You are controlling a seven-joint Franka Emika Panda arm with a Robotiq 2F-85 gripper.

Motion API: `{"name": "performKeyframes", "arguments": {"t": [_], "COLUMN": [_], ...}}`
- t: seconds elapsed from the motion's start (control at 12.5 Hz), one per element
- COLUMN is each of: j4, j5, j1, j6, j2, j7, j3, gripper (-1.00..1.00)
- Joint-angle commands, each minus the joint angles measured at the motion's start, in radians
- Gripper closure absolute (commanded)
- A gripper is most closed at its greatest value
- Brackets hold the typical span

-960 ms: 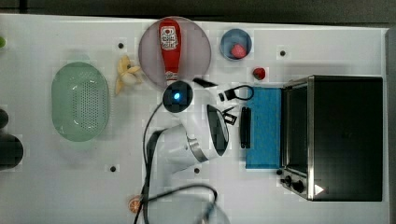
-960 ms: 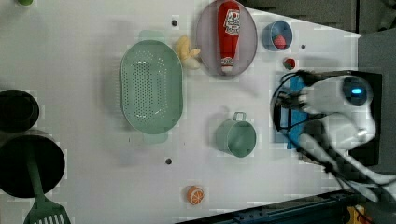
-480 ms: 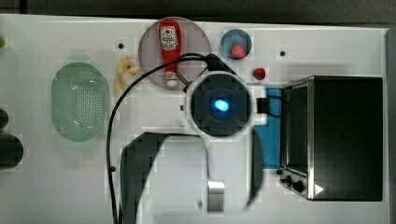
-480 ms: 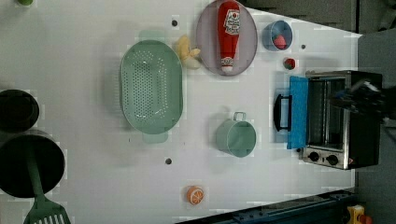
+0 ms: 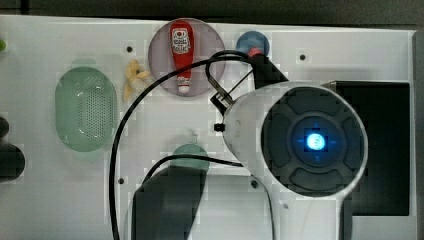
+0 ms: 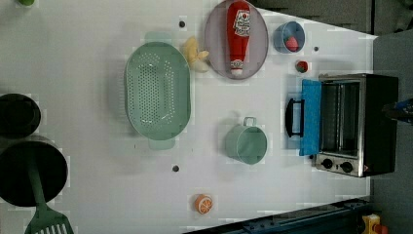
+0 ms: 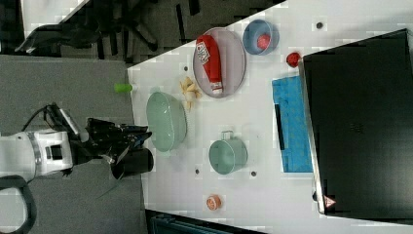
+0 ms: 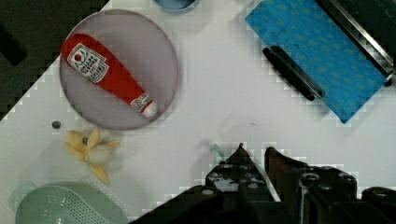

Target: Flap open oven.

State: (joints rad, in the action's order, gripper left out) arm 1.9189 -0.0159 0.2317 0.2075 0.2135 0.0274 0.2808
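The oven (image 6: 363,124) stands at the left view's right, silver-framed with a black top (image 7: 360,122). Its blue glass door (image 6: 310,117) lies flapped down flat on the white table, bar handle (image 6: 292,117) outermost, and the rack inside is bare. In the wrist view the door (image 8: 322,60) and handle (image 8: 292,72) lie well away from my gripper (image 8: 256,161), whose fingers stand a little apart with nothing between them. In the right view the gripper (image 7: 139,137) hangs high, far from the oven. The arm's wrist (image 5: 315,142) looms large in the top view.
Left of the oven in the left view sit a teal pot (image 6: 246,144), a green colander (image 6: 157,95), a ketchup bottle (image 6: 237,34) on a plate, a blue bowl (image 6: 289,38) and an orange slice (image 6: 203,204). Black pots (image 6: 29,170) stand at the far left.
The arm has pulled away from the oven door and risen toward the top camera, growing large there. It has almost left the left view. The door stays flat open.
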Motion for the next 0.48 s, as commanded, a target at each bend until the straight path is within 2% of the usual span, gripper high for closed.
{"name": "performKeyframes", "arguments": {"t": [0.08, 0.48], "j4": [-0.031, -0.044], "j5": [-0.031, -0.035], "j1": [-0.006, -0.008], "j6": [-0.122, -0.197], "j2": [0.033, 0.037], "j7": [-0.157, -0.194], "j3": [-0.001, 0.008], "gripper": [0.65, 0.65]}}
